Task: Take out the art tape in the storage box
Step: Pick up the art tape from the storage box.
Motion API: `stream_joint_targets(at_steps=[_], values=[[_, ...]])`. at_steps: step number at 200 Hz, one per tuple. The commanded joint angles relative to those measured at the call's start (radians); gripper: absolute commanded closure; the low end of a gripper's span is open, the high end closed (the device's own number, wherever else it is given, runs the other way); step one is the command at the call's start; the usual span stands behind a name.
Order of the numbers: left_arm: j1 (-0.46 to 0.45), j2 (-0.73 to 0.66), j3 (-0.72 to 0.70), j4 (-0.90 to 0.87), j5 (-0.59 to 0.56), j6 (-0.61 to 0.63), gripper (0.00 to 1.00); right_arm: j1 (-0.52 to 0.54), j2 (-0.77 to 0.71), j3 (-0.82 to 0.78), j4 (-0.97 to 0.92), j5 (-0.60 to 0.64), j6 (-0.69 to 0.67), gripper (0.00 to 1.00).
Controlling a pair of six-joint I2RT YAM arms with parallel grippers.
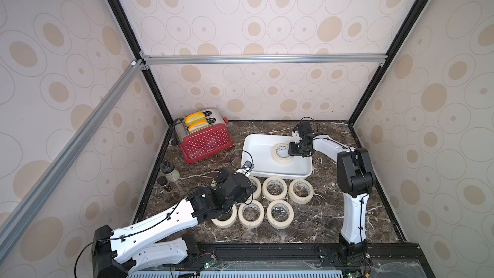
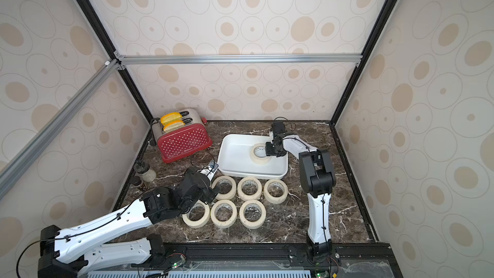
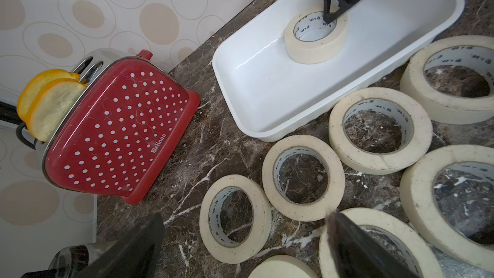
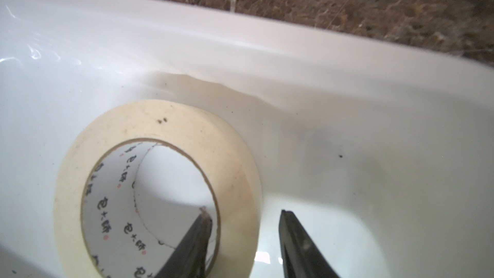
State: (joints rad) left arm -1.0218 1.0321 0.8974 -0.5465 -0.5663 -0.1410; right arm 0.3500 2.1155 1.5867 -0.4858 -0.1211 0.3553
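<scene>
The left arm [image 1: 160, 217] folds back at a low elbow, then its white forearm stretches forward and toward the right, ending in a black wrist [image 1: 232, 187] that points ahead. The left gripper [image 3: 244, 214] is spread wide, with nothing between its two dark fingers [image 3: 128, 247]. Over to the right arm [image 1: 352, 217]: it stands tall off the rail and bends sharply at its black elbow joint [image 1: 354, 172], and the forearm slopes forward and inward. The right gripper [image 4: 243, 210] points downward, and there's a clear gap between its finger tips.
</scene>
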Motion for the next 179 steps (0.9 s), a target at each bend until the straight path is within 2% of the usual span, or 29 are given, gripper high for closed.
stream_joint_targets(at_steps=[1, 34, 86, 179], values=[[0.002, -0.006, 0.003, 0.011, -0.006, -0.016, 0.01, 0.000, -0.005, -0.002, -0.015, 0.000, -0.013, 0.61], [0.002, 0.002, 0.005, 0.011, -0.008, -0.017, 0.01, 0.000, -0.032, -0.027, -0.003, -0.006, -0.019, 0.70], [0.002, 0.005, 0.006, 0.013, -0.011, -0.014, 0.01, 0.000, -0.094, -0.083, 0.027, -0.009, -0.023, 0.78], [0.002, 0.011, 0.007, 0.015, -0.011, -0.016, 0.01, 0.004, -0.252, -0.196, 0.056, -0.031, -0.012, 0.79]])
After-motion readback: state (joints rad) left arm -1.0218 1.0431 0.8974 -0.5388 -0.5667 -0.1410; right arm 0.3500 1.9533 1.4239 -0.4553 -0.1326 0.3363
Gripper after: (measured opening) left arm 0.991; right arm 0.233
